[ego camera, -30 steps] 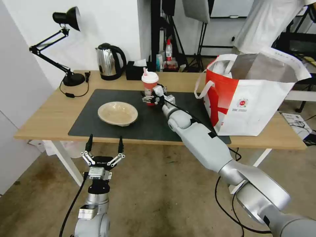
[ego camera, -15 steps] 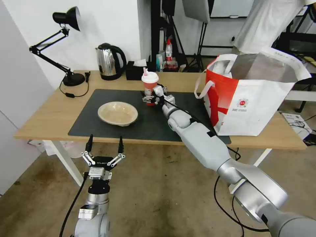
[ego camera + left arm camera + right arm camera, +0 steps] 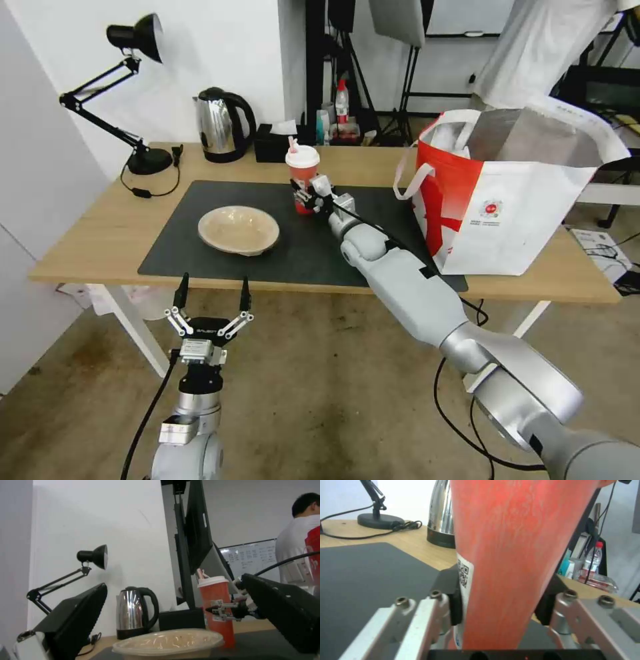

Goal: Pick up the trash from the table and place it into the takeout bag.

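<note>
Right gripper (image 3: 308,197) clamps red cup (image 3: 303,175) at mat's (image 3: 200,223) 12 o'clock edge | bag (image 3: 527,200) at 3 o'clock | left gripper (image 3: 211,291) spread wide in front of table (image 3: 100,233)

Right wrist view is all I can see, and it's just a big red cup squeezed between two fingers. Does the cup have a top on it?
Observer: Yes, the cup stands upright with a white lid and a straw.
Operator: Where's the bag?
Observer: The takeout bag stands open on the table, to the right of the right gripper.
Operator: And my other arm?
Observer: The left gripper is held open just short of the table's near edge, in front of the beige bowl.
</note>
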Robot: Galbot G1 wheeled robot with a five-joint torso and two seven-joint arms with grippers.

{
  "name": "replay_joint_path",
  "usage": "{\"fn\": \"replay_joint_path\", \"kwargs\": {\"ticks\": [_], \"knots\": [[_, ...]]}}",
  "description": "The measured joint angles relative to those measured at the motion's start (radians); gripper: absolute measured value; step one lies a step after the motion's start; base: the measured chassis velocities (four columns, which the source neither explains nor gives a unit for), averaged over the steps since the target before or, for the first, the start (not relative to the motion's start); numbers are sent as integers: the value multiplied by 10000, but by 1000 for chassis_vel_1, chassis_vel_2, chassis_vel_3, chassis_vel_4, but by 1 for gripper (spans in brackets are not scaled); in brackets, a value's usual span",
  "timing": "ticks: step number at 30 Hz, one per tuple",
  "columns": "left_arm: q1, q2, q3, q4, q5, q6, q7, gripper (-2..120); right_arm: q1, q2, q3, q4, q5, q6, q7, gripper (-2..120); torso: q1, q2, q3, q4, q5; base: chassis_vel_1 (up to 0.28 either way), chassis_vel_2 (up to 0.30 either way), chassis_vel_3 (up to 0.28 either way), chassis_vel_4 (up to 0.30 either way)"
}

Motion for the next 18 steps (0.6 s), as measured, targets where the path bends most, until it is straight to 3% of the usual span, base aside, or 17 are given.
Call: {"fn": "replay_joint_path", "kwargs": {"ticks": [14,18], "knots": [[89,0,-6,-49,9,0,4,100,-110,-165,47,293,7,19,0,6,0,0,0,0,0,0,0,0,0],[96,0,-12,-56,14,0,5,100,-166,-293,60,606,8,-4,29,4,0,0,0,1,0,0,0,0,0]]}}
